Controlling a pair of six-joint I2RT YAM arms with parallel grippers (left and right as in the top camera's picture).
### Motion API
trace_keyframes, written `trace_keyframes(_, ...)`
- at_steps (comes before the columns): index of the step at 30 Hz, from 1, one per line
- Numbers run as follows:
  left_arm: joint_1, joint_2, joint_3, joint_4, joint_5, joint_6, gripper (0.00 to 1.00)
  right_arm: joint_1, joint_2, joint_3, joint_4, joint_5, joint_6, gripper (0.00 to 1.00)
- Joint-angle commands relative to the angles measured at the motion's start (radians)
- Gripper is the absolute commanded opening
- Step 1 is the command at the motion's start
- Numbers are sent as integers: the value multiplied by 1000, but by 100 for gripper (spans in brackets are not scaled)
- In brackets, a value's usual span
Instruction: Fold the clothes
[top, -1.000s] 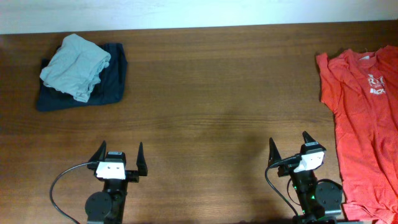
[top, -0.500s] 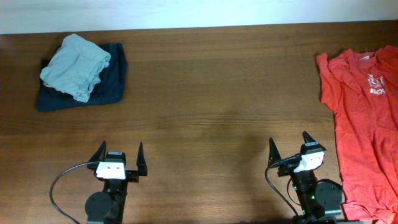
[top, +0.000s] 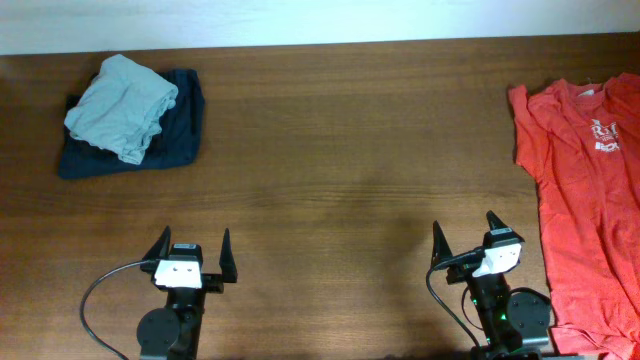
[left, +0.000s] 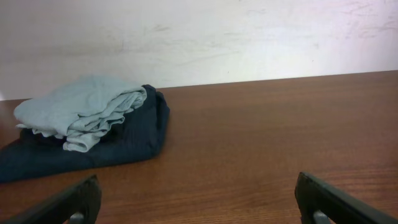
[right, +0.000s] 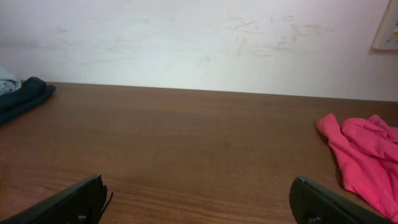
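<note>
**Both grippers wide open and empty; nothing has moved**

The left gripper (top: 195, 233) stands with its two black fingers spread as far apart as they go. Nothing lies between them and they touch nothing; in its wrist view only bare brown wooden table (top: 330, 150) shows between the fingertips. The right gripper (top: 464, 221) is the same: jaws fully apart, holding nothing, clear of the cloth.

The orange-red short-sleeved cotton T-shirt (top: 585, 200) lies spread flat to the right of the right gripper. It starts well ahead of the fingers and runs back alongside the arm's base, and part of it runs out of the overhead view to the right. Its white printed lettering (top: 604, 134) sits on the chest, ahead of and to the right of that gripper. In the right wrist view the shirt's nearest edge shows as a rumpled fold just ahead of the right finger, apart from it.

Well ahead of the left gripper and off to its left lies a pale grey-green folded garment (top: 120, 105) on top of a dark navy folded garment (top: 175, 140). A black cable (top: 100, 290) loops behind and to the left of the left gripper.

Compared with a second ago, both arms, both sets of jaws, the T-shirt and the pile lie exactly where they were.
</note>
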Motion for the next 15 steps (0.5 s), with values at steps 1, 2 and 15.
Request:
trace_keyframes(1,-4,-8,-4,-1,-11,16,99,-5,-10,-7,-3,9,2,99)
trace_keyframes(2,-4,-8,-4,-1,-11,16,99,-5,-10,-7,-3,9,2,99)
trace_keyframes(15,-4,-8,-4,-1,-11,16,99,-6,-10,-7,28,66,-7,99)
